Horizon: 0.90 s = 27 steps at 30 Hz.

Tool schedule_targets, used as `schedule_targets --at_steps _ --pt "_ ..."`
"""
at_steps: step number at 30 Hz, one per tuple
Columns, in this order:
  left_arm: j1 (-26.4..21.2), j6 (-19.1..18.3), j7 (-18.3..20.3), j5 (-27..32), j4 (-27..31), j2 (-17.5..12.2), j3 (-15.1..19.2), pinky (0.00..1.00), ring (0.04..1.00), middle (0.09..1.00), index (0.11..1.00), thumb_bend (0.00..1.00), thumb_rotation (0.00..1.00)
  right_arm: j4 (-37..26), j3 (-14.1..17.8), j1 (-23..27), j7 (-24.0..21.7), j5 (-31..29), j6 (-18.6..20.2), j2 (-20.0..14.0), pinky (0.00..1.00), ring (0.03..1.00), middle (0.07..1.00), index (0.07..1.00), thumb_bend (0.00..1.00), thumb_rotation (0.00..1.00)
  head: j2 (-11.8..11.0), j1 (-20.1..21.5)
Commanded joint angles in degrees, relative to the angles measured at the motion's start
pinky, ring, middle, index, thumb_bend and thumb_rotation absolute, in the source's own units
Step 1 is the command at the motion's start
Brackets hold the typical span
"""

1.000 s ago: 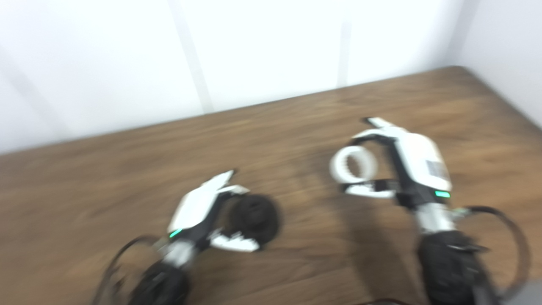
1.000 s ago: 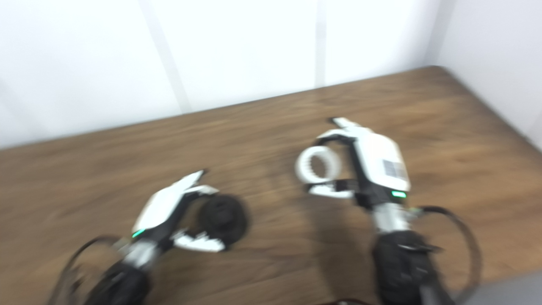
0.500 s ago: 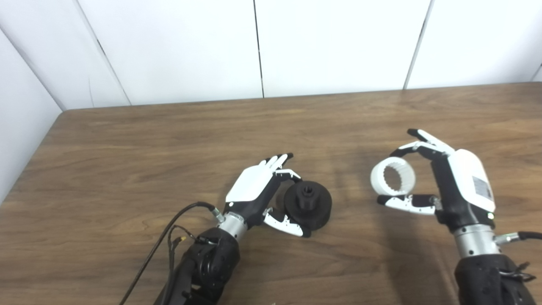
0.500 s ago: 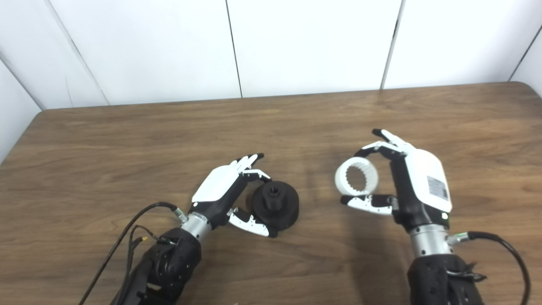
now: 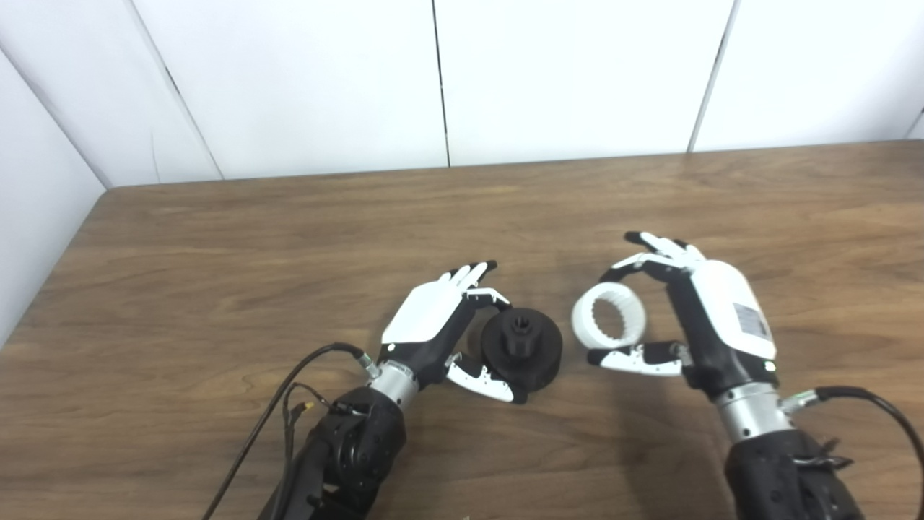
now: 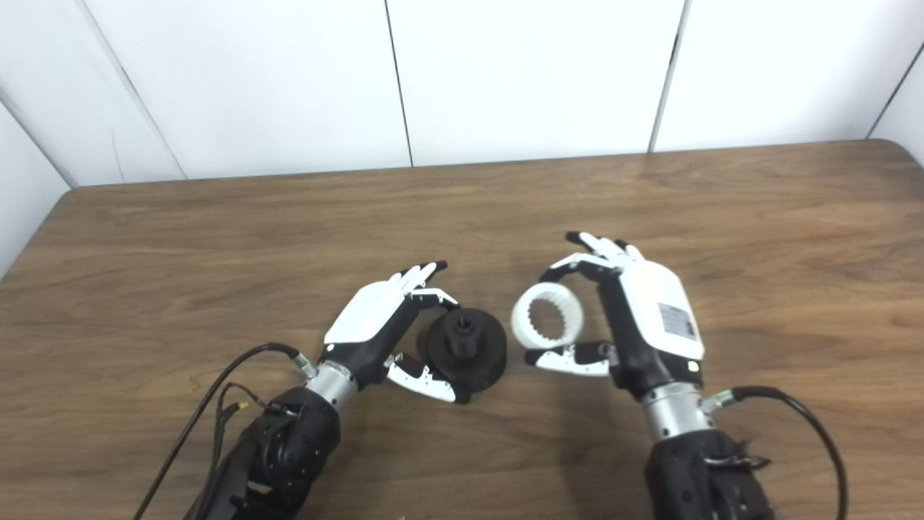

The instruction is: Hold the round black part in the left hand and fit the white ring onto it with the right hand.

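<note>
Both parts gripped — white ring point(image 5: 608, 323) beside black part point(image 5: 521, 345)

The place looked like a robot test lab or enclosed work cell. A wood-grain laminate desk point(image 5: 289, 238) with rounded corners stood boxed in by plain white wall panels point(image 5: 303, 79) joined by dark vertical seams, closing in on both sides. Loose black cables point(image 6: 209, 412) trailed from the robot's arms.

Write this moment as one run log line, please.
left hand: shut on round black part | right hand: shut on white ring | ring beside part, not fitted
</note>
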<state>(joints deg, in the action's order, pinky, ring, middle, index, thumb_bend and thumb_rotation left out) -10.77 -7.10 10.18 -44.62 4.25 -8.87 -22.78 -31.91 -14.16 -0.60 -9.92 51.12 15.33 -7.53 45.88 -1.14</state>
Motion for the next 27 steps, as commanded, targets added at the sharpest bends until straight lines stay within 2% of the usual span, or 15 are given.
schedule_targets --at_steps 1,6,12,27 --pt "-1.93 0.36 -0.14 -0.43 1.14 -0.22 0.04 1.0 1.0 1.0 0.612 0.96 0.31 -0.38 -1.19 2.74 0.21 1.18 -2.14 1.4 0.91 0.893 0.878 0.491 0.52 0.14 0.09 -0.04" --pt "-1.87 0.48 -0.19 -0.37 1.12 -0.15 -0.08 1.0 1.0 1.0 0.61 0.96 0.32 1.35 -3.09 4.3 0.44 3.11 -2.91 2.68 0.87 0.873 0.868 0.49 0.52 0.15 0.17 -0.08" --pt "-1.85 0.41 -0.23 -0.39 1.15 -0.04 -0.21 1.0 1.0 1.0 0.608 0.96 0.33 2.29 -4.51 6.14 -0.96 4.7 -2.28 3.59 0.89 0.873 0.867 0.491 0.52 0.15 0.39 -0.37" --pt "-1.53 0.1 0.09 -0.31 2.12 0.03 -0.19 1.0 1.0 1.0 0.606 0.96 0.33 7.11 -5.16 7.9 -0.16 4.8 -2.84 3.55 0.87 0.859 0.865 0.49 0.52 0.14 0.93 -1.05"
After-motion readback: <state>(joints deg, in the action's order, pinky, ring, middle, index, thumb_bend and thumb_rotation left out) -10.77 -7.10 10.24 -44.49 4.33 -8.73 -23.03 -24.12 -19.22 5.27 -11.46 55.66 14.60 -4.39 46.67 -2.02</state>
